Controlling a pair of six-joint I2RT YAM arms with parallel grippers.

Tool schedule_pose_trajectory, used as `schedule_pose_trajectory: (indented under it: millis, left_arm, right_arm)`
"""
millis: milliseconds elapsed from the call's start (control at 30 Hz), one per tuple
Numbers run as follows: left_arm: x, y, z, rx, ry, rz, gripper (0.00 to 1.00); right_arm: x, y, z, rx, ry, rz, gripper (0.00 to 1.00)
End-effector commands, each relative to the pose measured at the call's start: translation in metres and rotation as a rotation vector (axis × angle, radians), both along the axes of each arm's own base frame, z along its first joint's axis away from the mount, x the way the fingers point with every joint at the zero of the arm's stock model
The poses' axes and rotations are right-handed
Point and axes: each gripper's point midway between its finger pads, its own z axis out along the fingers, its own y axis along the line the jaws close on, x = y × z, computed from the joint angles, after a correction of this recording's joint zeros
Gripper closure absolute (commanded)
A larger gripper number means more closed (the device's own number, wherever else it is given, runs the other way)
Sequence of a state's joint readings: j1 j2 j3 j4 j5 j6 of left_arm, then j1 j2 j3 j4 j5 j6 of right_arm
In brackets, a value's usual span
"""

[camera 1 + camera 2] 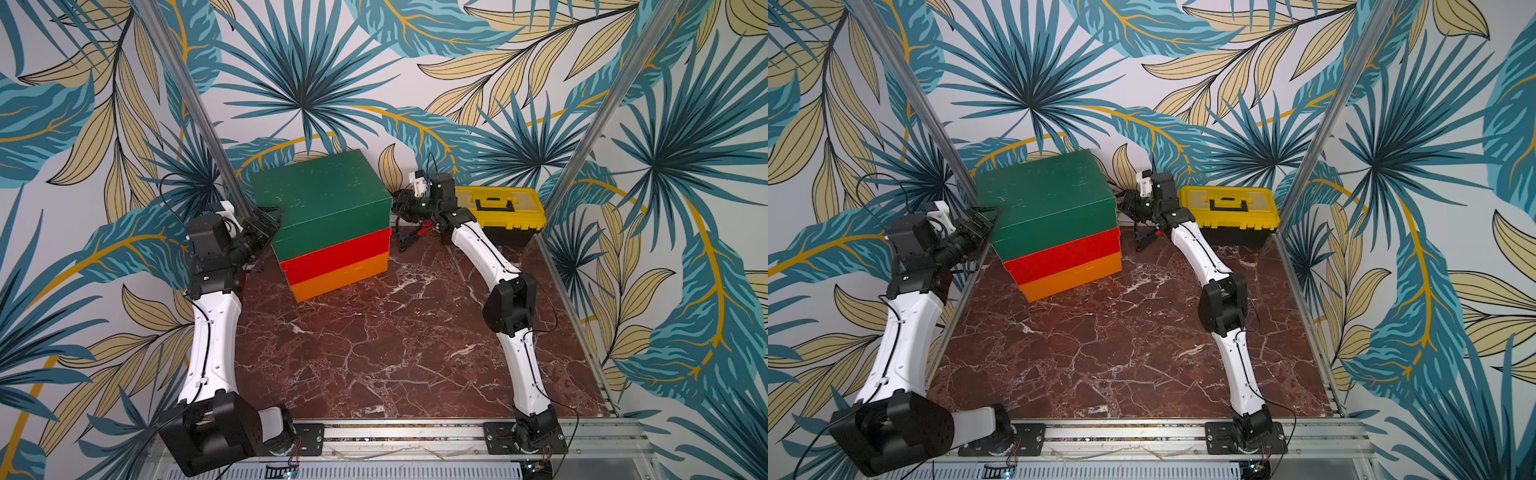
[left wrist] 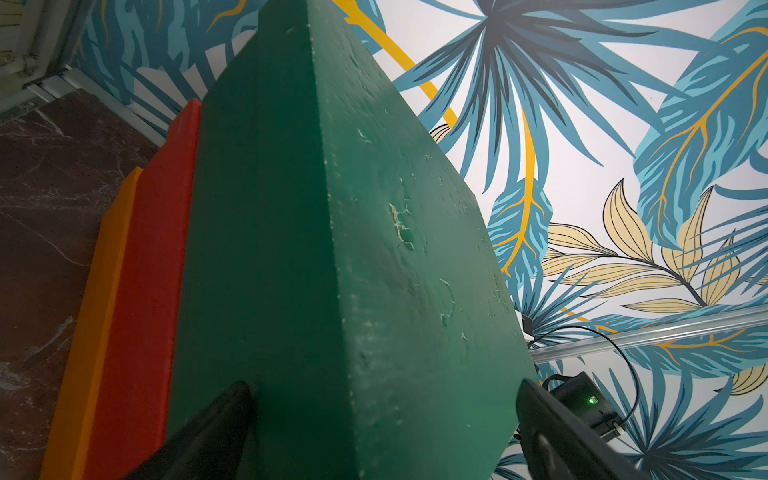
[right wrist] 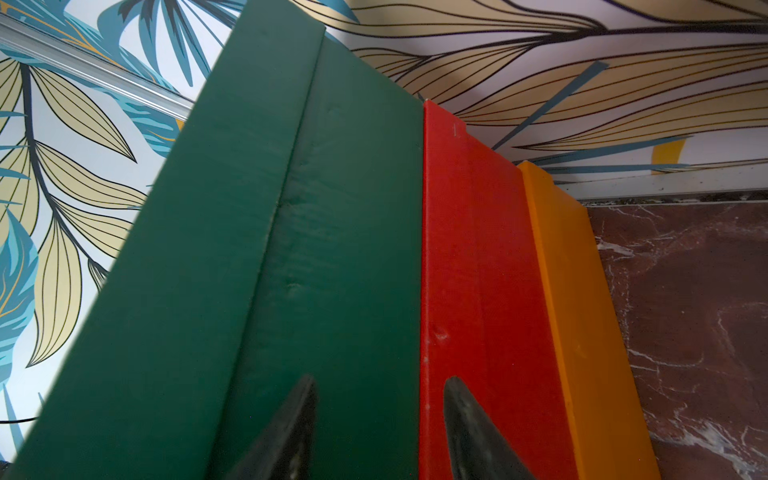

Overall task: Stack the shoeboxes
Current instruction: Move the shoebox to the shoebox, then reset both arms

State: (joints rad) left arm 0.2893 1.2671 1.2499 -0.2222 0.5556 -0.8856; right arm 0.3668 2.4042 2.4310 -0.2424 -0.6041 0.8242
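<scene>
The green shoebox sits on the red shoebox on the orange shoebox at the back of the surface, so stacking looks done; the left tool, spread wide at green's corner, and the right tool, slightly parted and empty, should retreat gently.

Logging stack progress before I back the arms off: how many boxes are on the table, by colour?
green shoebox: 1
red shoebox: 1
orange shoebox: 1
yellow-lidded toolbox: 1
Total: 4
</scene>
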Motion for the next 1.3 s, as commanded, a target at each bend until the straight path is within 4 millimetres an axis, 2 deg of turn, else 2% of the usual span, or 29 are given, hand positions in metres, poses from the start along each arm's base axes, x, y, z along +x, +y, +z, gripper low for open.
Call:
schedule_pose_trajectory:
  millis: [0,100,233,400,500,567,633,733,800,867,933,967,1033,1067,1100,1167,1267]
  left_arm:
    - [-0.009,-0.016,-0.001,0.002,-0.014,-0.056,0.00]
    - [-0.015,-0.011,0.001,0.025,-0.027,-0.022,0.00]
    - [-0.029,0.007,0.003,0.078,-0.048,0.095,0.00]
    - [-0.049,0.027,0.007,0.114,-0.074,0.193,0.00]
    - [-0.056,0.045,0.001,0.120,-0.044,0.255,0.00]
    - [-0.060,0.061,-0.020,0.130,0.035,0.313,0.00]
    - [-0.063,0.071,-0.041,0.177,0.087,0.348,0.00]
    - [-0.079,0.088,-0.083,0.156,0.211,0.476,0.00]
    - [-0.084,0.089,-0.104,0.197,0.210,0.477,0.00]
    - [-0.089,0.083,-0.116,0.327,0.173,0.418,0.00]
    - [-0.104,0.086,-0.134,0.383,0.189,0.454,0.00]
    - [-0.111,0.085,-0.139,0.421,0.166,0.458,0.00]
    - [-0.119,0.079,-0.148,0.502,0.086,0.448,0.00]
    - [-0.124,0.077,-0.158,0.528,0.044,0.455,0.00]
    - [-0.128,0.075,-0.167,0.536,0.008,0.463,0.00]
    - [-0.133,0.065,-0.182,0.571,-0.069,0.444,0.00]
    - [-0.135,0.062,-0.199,0.624,-0.067,0.457,0.00]
  right_arm:
    - [-0.023,0.021,0.002,-0.033,0.000,0.078,0.48]
    - [-0.020,-0.003,0.005,-0.072,0.005,0.029,0.41]
    - [-0.018,-0.057,0.022,-0.078,-0.027,-0.086,0.38]
    - [-0.032,-0.109,0.035,-0.129,-0.053,-0.188,0.34]
    - [-0.042,-0.134,0.028,-0.152,-0.035,-0.241,0.29]
    - [-0.056,-0.155,0.018,-0.181,-0.014,-0.289,0.26]
    - [-0.079,-0.180,0.012,-0.257,-0.030,-0.366,0.25]
    - [-0.119,-0.230,0.014,-0.426,-0.131,-0.566,0.24]
    - [-0.150,-0.270,0.008,-0.514,-0.166,-0.742,0.22]
    - [-0.185,-0.305,-0.003,-0.606,-0.238,-0.890,0.20]
    - [-0.216,-0.333,-0.026,-0.711,-0.312,-1.006,0.16]
    - [-0.233,-0.347,-0.039,-0.792,-0.350,-1.050,0.09]
    - [-0.259,-0.367,-0.061,-0.917,-0.419,-1.125,0.01]
    - [-0.269,-0.374,-0.071,-0.958,-0.436,-1.155,0.01]
    - [-0.274,-0.378,-0.080,-0.966,-0.420,-1.166,0.01]
    - [-0.270,-0.365,-0.105,-0.963,-0.382,-1.051,0.01]
    - [-0.263,-0.355,-0.125,-0.980,-0.370,-0.975,0.01]
